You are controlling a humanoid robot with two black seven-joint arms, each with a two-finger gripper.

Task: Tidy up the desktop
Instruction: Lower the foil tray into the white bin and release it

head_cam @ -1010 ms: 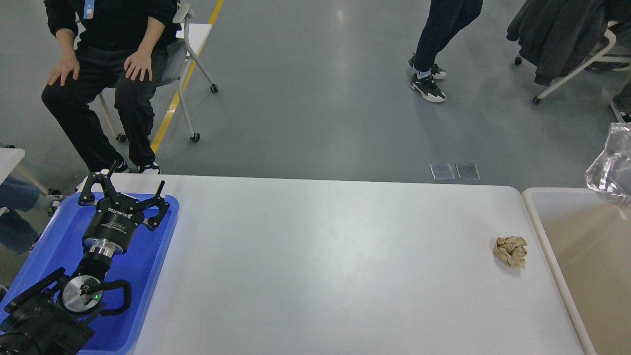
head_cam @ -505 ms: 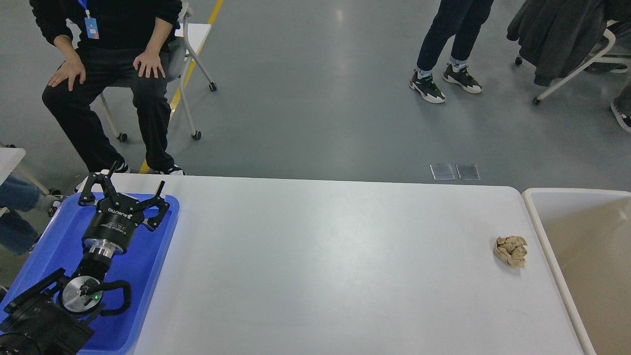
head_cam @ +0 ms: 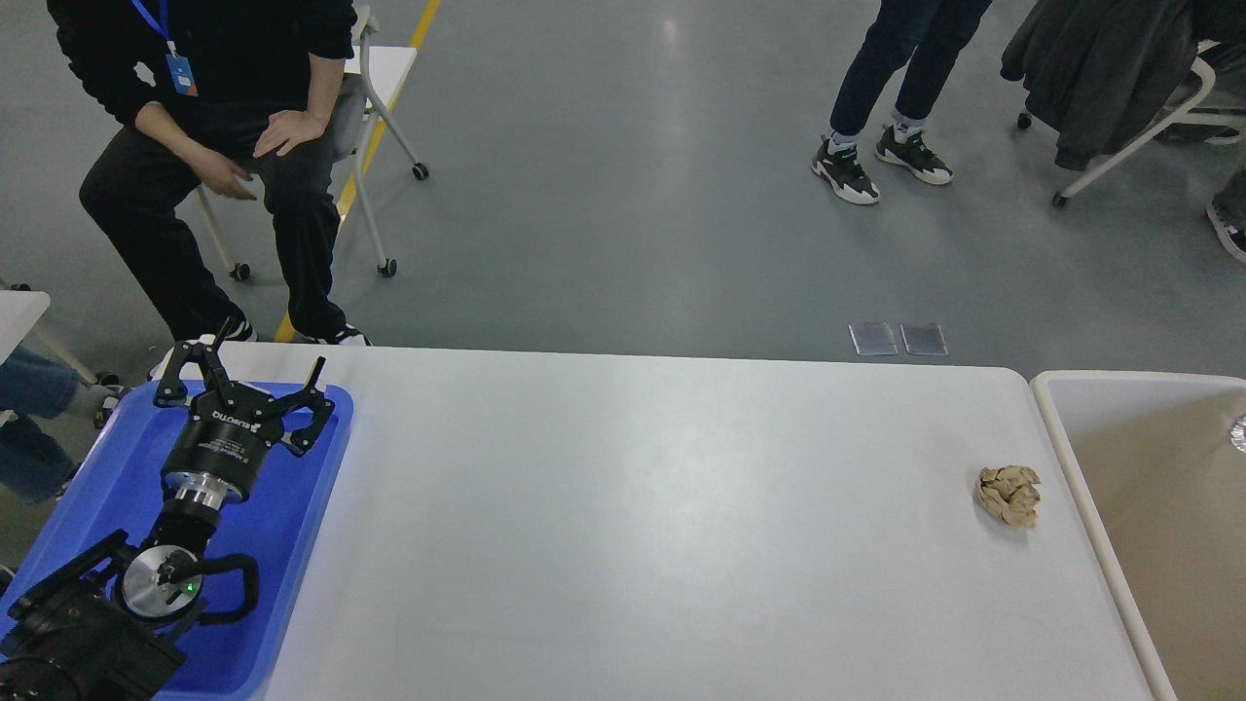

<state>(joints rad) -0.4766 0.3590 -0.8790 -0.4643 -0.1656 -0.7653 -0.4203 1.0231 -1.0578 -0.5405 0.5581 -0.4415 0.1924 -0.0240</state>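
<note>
- Far left, around nine o'clock: blue tray (head_cam: 292,545) lying on the desktop (head_cam: 633,545), nothing visible inside apart from the arm hanging over it.
- Left gripper (head_cam: 243,375) poised above the tray's far end, fingers spread wide apart, nothing between them.
- Right gripper nowhere in view.
- Centre: broad white desktop, filling the lower half of the view from the tray across to the bin, bare through the middle.
- Over at three o'clock: crumpled brown paper ball (head_cam: 1009,496) sitting on the desktop, near the right edge, just beside the bin but not touching it. Looks like the last piece of litter to shift.
- Far right: beige bin (head_cam: 1056,428) with a cream rim, butted against the desktop's edge. Inside, only a sliver of something shiny at the frame's edge; too little showing to name it.
- Risks, as a judgement: paper ball well apart from the left gripper, so a long reach across; light crumpled wad likely to skid or roll off the near edge if nudged rather than pinched cleanly.
- Soft paper could also squash and slip from a loose grip, dropping short of the bin rim.
- People seated and standing beyond the far edge, at twelve o'clock; a wide swing worth avoiding.
</note>
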